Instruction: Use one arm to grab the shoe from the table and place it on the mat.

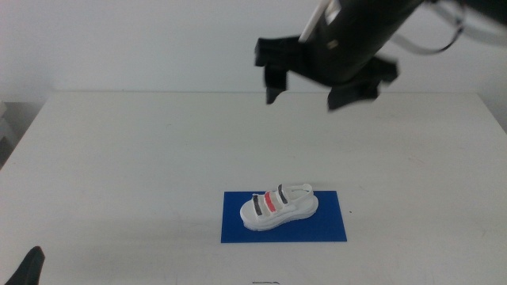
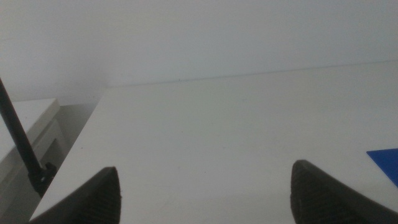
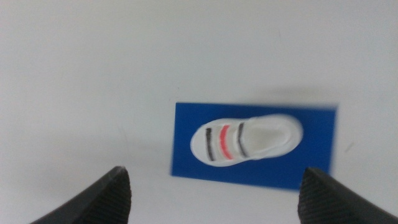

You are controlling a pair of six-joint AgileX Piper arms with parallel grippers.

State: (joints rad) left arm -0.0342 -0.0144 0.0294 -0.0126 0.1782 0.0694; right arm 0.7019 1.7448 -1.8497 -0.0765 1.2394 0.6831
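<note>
1. Two jaw tips are all that shows of the right gripper (image 3: 214,193) in its own wrist view; the rest is cut off at the picture's edge. In the middle view the right arm (image 1: 360,36) runs out of frame at the top right, so only its forward part and the gripper (image 1: 329,87) are seen.
2. The left gripper (image 2: 205,193) shows only a dark tip at the bottom left corner of the middle view (image 1: 28,269). Its wrist view sees just a blue corner of the mat (image 2: 387,160), and the shoe is out of that picture.
3. The shoe's heel strap is thin and blurred in the right wrist view, so its detail is hard to read.
4. The right gripper is spread wide and released, holding nothing, high above the table (image 1: 119,174) and well apart from the shoe.
5. The left gripper is also spread wide and empty, well above bare tabletop near the table's left edge.
6. The shoe (image 1: 279,209) lies on the mat (image 1: 238,229), sole down, within its borders, in the near middle of the table.
7. Its long axis runs roughly along the mat's length, slightly tilted; the strapped toe end (image 3: 214,143) points to the middle view's left, the heel to its right.
</note>
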